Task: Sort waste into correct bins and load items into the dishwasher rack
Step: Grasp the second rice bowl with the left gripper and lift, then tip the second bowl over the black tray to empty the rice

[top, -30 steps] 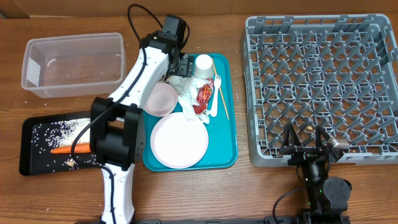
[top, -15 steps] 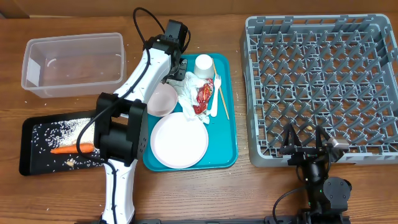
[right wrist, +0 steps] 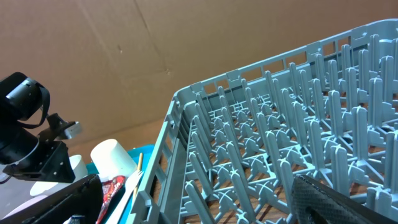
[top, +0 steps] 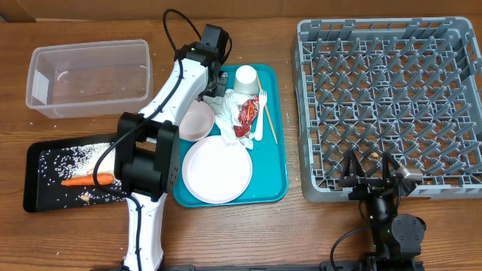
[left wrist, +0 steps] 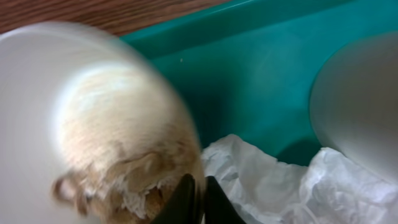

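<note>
My left gripper is down at the back of the teal tray, shut on the rim of a white bowl with brownish residue inside. Crumpled white napkins lie right beside the jaws, and the upturned white cup stands just beyond. A red wrapper, a white fork, a chopstick and the round plate also rest on the tray. My right gripper stands open at the near edge of the grey dishwasher rack.
A clear plastic tub sits at the back left. In front of it, a black tray holds an orange carrot and scattered rice. My left arm stretches from the table's front edge across the tray's left side.
My left gripper has gone from open to shut at the bowl's rim, after shifting slightly down. The right arm has not moved.
</note>
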`<act>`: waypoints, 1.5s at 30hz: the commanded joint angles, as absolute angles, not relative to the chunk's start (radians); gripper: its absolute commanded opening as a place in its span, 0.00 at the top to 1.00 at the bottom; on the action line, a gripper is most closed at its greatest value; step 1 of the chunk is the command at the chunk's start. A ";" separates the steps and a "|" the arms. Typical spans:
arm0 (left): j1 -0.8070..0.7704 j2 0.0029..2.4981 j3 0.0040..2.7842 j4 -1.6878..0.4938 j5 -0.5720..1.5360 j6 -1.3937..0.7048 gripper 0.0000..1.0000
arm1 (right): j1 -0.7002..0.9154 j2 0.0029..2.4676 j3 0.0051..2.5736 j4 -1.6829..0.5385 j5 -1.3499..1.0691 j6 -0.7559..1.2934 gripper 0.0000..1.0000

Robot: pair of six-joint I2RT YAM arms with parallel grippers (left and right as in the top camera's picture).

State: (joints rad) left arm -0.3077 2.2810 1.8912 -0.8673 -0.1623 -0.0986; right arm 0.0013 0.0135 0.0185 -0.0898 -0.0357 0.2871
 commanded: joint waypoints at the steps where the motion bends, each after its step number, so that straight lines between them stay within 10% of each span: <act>1: -0.309 2.285 1.897 -0.875 -0.183 -0.097 0.96 | -0.001 0.004 0.008 -0.084 -0.023 0.280 0.00; 28: -0.321 1.828 2.106 -1.363 -0.239 -0.480 0.96 | -0.001 0.004 0.008 -0.083 -0.023 0.280 0.00; 45: 0.201 1.699 2.049 -1.618 -0.038 -0.546 0.96 | -0.001 0.004 0.008 -0.084 -0.023 0.280 0.00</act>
State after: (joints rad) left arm 0.1341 1.7103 2.0796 -1.6245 -0.1539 -0.5762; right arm 0.0013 0.0135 0.0185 -0.0898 -0.0360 0.2867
